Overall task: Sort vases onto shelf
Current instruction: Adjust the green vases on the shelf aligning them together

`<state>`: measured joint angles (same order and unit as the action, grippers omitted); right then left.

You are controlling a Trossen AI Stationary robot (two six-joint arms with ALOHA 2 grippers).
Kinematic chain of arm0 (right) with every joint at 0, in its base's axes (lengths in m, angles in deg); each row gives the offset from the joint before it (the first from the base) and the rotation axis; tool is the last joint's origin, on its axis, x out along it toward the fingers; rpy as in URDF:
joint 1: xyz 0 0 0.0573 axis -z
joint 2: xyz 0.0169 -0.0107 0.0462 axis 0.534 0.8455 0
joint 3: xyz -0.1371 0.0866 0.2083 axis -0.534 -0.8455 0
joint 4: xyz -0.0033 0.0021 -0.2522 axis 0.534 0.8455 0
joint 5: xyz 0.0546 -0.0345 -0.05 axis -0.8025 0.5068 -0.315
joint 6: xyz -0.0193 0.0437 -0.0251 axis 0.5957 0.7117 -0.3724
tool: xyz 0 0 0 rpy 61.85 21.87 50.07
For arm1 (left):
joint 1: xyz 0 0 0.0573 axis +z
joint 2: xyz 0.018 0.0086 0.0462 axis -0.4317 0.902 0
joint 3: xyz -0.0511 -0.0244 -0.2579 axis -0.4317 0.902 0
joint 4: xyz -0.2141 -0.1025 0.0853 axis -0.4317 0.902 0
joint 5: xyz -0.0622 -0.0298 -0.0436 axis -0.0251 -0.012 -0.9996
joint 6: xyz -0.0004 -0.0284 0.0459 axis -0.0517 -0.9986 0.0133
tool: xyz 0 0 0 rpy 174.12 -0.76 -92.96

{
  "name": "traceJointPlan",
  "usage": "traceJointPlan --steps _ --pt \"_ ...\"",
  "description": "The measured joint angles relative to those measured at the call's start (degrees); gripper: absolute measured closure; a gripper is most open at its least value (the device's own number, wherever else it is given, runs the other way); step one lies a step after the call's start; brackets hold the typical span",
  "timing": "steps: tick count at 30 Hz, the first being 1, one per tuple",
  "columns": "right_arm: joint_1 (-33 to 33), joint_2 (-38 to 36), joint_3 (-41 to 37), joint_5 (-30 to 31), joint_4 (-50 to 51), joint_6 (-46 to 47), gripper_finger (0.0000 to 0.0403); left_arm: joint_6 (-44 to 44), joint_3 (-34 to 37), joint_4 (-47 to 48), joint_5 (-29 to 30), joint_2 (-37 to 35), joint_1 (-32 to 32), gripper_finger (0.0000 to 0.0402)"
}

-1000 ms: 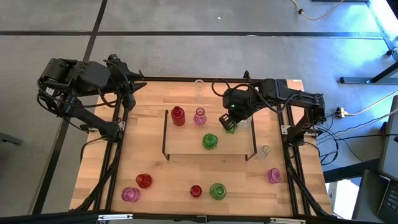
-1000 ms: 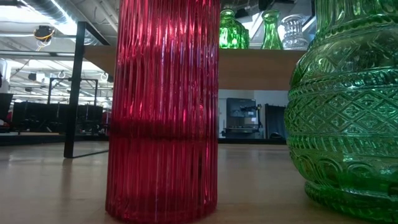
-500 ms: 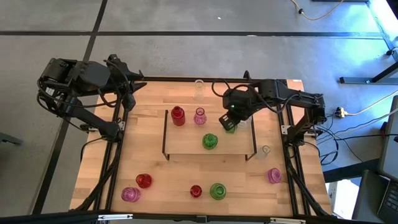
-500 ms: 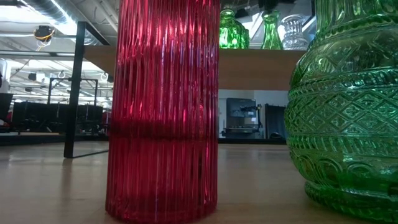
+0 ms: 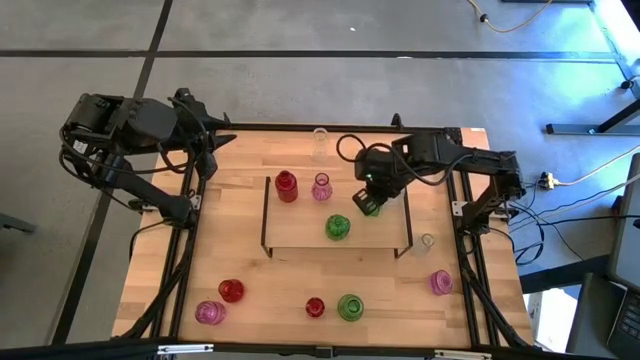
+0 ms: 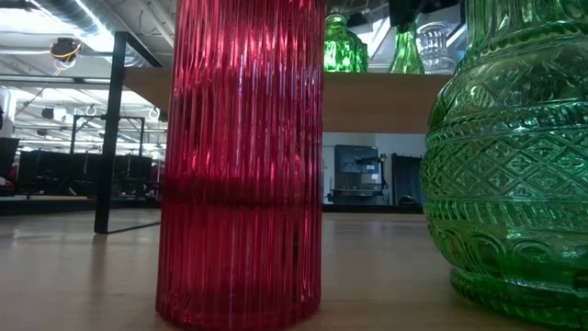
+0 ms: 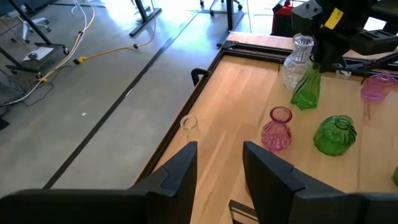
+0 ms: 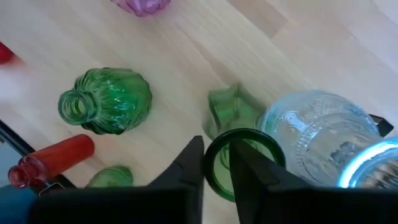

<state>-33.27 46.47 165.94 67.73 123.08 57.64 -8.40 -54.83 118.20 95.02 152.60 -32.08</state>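
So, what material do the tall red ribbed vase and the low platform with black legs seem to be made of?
Tall red ribbed vase: probably glass, glossy; light passes through its fine vertical ribs. Low platform: light wood top, matte, on thin black legs that look like metal.

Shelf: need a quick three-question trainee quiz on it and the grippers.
1. True or false: the left gripper holds a vase.
2. The right gripper is closing on the rim of which vase? A: red vase. B: green bottle vase. C: pink vase.
3. Fill in: the round green vase stands on the ___.
Key: 1 false, its fingers are apart and empty. 2 B. 3 shelf.
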Motion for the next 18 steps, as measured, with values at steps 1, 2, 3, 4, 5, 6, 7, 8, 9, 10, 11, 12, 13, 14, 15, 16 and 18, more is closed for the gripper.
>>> traceJointPlan --steps 1,2,3,4,5,6,7,8,9,10,11,12,13,14,15,16,18 --pt "0.0 0.0 0.0 0.0 0.0 -0.1 0.0371 0.0 0.0 0.0 0.0 0.0 0.0 0.0280" --pt "0.0 0.0 0.1 0.0 0.0 -0.3 0.0384 0.0 0.0 0.0 0.0 0.0 0.0 0.0280" --pt "0.0 0.0 0.1 0.0 0.1 -0.6 0.0391 0.0 0.0 0.0 0.0 0.0 0.0 0.0280" --pt "0.0 0.0 0.1 -0.1 0.2 -1.0 0.0393 0.0 0.0 0.0 0.0 0.0 0.0 0.0280" --pt "0.0 0.0 0.1 -0.4 0.2 -1.3 0.0391 0.0 0.0 0.0 0.0 0.0 0.0 0.0280" --pt "0.0 0.0 0.0 -0.4 0.1 -1.3 0.0386 0.0 0.0 0.0 0.0 0.0 0.0 0.0280" --pt "0.3 0.0 0.0 -0.6 0.0 -1.6 0.0383 0.0 0.0 0.0 0.0 0.0 0.0 0.0280" --pt "0.4 0.0 0.0 -0.7 -0.1 -1.6 0.0381 0.0 0.0 0.0 0.0 0.0 0.0 0.0280" --pt "0.7 0.0 0.0 -0.8 -0.1 -1.8 0.0382 0.0 0.0 0.0 0.0 0.0 0.0 0.0280" --pt "1.1 0.0 0.0 -0.9 -0.4 -2.2 0.0385 0.0 0.0 0.0 0.0 0.0 0.0 0.0280" --pt "1.3 0.0 0.0 -1.1 -1.1 -2.9 0.0390 0.0 0.0 0.0 0.0 0.0 0.0 0.0280" --pt "1.7 0.0 0.0 -1.5 -2.3 -3.4 0.0394 0.0 0.0 -0.1 0.0 0.0 0.0 0.0280" --pt "1.9 0.0 0.0 -1.6 -3.7 -4.1 0.0396 0.0 0.0 -0.1 0.0 0.0 0.0 0.0280" --pt "2.1 0.0 0.0 -1.9 -4.9 -4.7 0.0397 0.0 0.0 -0.1 0.0 0.0 0.0 0.0280" --pt "2.5 0.0 0.0 -2.3 -5.7 -5.1 0.0396 0.0 0.0 -0.3 0.0 0.0 0.0 0.0280" --pt "2.8 0.1 0.0 -2.8 -6.1 -5.4 0.0396 0.0 0.0 -0.4 0.0 0.0 0.0 0.0280" --pt "3.1 0.1 0.0 -3.3 -6.0 -6.2 0.0396 0.0 0.0 -0.7 0.0 0.0 0.0 0.0280"
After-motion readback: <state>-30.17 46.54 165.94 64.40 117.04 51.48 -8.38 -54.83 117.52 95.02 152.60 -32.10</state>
